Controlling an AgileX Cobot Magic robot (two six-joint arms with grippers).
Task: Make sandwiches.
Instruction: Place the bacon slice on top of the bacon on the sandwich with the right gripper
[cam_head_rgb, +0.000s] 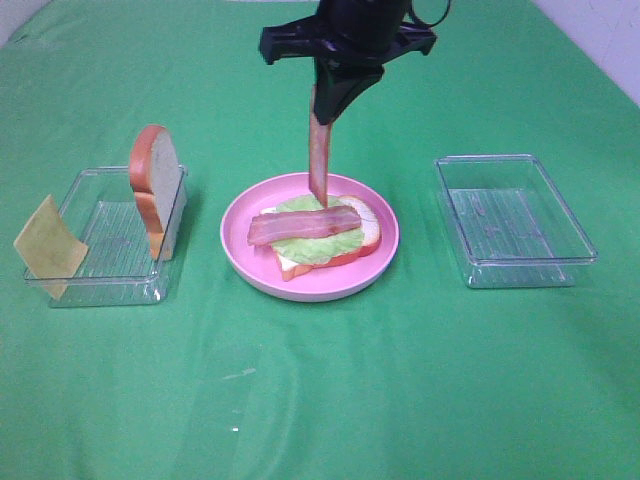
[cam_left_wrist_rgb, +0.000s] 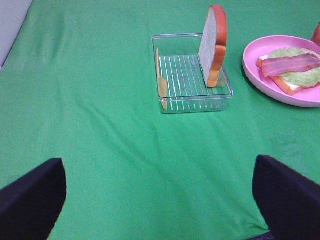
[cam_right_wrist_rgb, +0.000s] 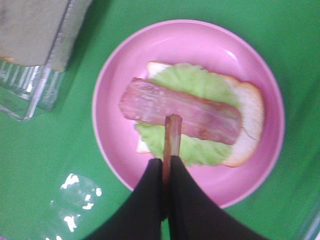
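Sandwich parts start with the cheese square (cam_head_rgb: 48, 248) and spare bread slice (cam_head_rgb: 155, 190) propped in the left tray (cam_head_rgb: 105, 290), your left gripper (cam_left_wrist_rgb: 157, 167) spread and idle. On the plate (cam_head_rgb: 300, 290), bread (cam_head_rgb: 368, 228), lettuce (cam_head_rgb: 315, 247) and one bacon strip (cam_head_rgb: 303, 227) are stacked. Your right gripper (cam_head_rgb: 322, 112) pinches a second bacon strip (cam_head_rgb: 318, 165) hanging on end above them, so lower it until its tip touches, then lay it flat beside the first before letting go.

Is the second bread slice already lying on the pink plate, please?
No, the second bread slice stands upright in the left tray, apart from the pink plate.
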